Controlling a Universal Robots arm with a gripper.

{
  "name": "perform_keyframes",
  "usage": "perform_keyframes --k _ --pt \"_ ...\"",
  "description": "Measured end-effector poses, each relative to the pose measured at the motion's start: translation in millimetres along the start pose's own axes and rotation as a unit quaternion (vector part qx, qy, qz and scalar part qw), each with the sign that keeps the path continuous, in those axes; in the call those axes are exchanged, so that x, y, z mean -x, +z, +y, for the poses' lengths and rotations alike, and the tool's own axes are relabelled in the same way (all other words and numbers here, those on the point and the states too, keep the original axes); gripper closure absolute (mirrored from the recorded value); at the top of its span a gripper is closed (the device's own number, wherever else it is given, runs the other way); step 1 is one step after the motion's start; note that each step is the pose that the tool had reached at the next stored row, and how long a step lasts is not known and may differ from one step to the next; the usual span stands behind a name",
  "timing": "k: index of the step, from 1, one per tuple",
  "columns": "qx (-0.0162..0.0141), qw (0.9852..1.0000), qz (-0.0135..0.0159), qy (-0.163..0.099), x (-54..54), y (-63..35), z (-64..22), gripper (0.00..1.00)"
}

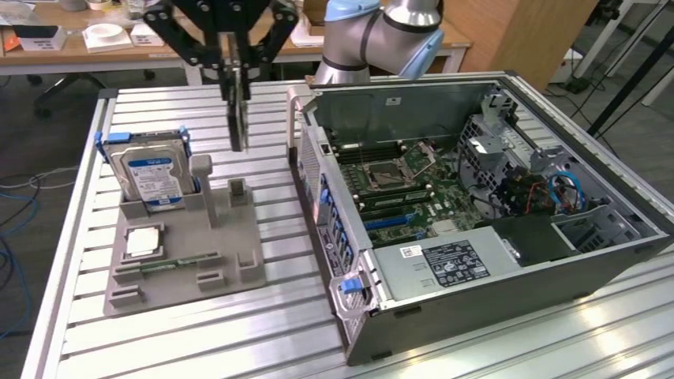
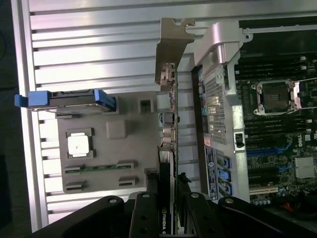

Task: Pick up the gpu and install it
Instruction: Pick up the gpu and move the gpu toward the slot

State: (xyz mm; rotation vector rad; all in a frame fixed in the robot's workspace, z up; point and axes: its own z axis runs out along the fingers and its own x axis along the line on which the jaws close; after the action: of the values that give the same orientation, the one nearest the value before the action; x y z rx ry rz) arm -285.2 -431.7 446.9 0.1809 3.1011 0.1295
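The gpu hangs edge-on from my gripper, lifted clear above the grey fixture tray. In the wrist view the gpu is a thin card on edge, its silver bracket end farthest from the gripper, whose black fingers are shut on the card's near end. The card hangs over the strip between the fixture tray and the open computer case, apart from both. The motherboard lies exposed inside the case, with blue slots on it.
The fixture tray holds a silver hard drive standing in blue rails, a CPU and a RAM stick. The case's rear wall stands close to the card on the exterior view's right. The slatted table lies below.
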Motion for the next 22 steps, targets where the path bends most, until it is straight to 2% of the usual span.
perform_keyframes --k 10,18,22 --pt "0.0043 1.0 0.0006 0.0 44.9 1.8 5.2 0.74" --pt "0.0041 1.0 0.0033 0.0 78.3 3.0 8.7 0.74" --pt "0.0046 1.0 0.0036 0.0 95.8 3.8 10.7 0.74"
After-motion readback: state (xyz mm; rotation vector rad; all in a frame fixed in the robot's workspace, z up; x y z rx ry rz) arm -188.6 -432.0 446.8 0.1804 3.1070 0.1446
